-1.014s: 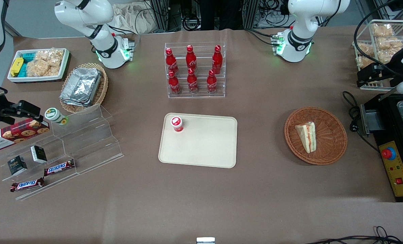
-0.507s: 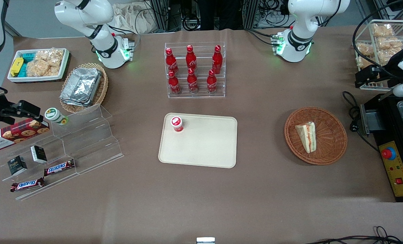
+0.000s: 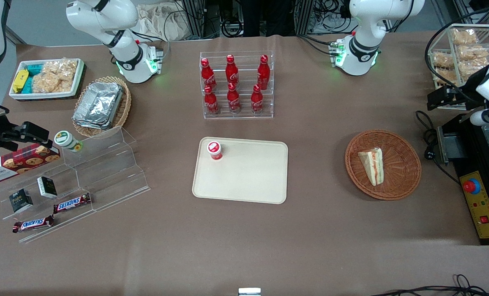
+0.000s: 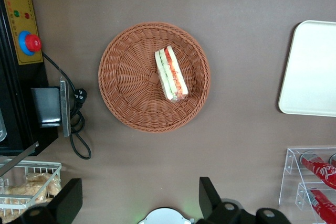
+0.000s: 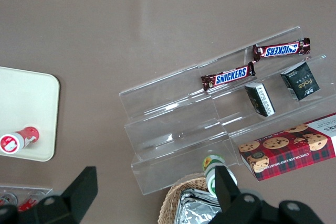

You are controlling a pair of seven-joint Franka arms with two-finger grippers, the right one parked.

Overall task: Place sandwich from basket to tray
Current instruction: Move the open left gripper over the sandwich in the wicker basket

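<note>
In the basket (image 4: 153, 76), the sandwich (image 4: 170, 74) lies well below the wide-apart gripper (image 4: 139, 200).

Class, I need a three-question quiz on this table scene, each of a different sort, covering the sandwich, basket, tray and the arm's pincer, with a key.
1. True or false: the sandwich lies on the tray.
2. What already stands on the tray?
3. Multiple choice: the pincer is A) gripping the sandwich, B) open high above the table, beside the basket, C) touching the tray.

Key: 1 false, it lies in the basket; 2 a small red-capped bottle; 3 B.
</note>
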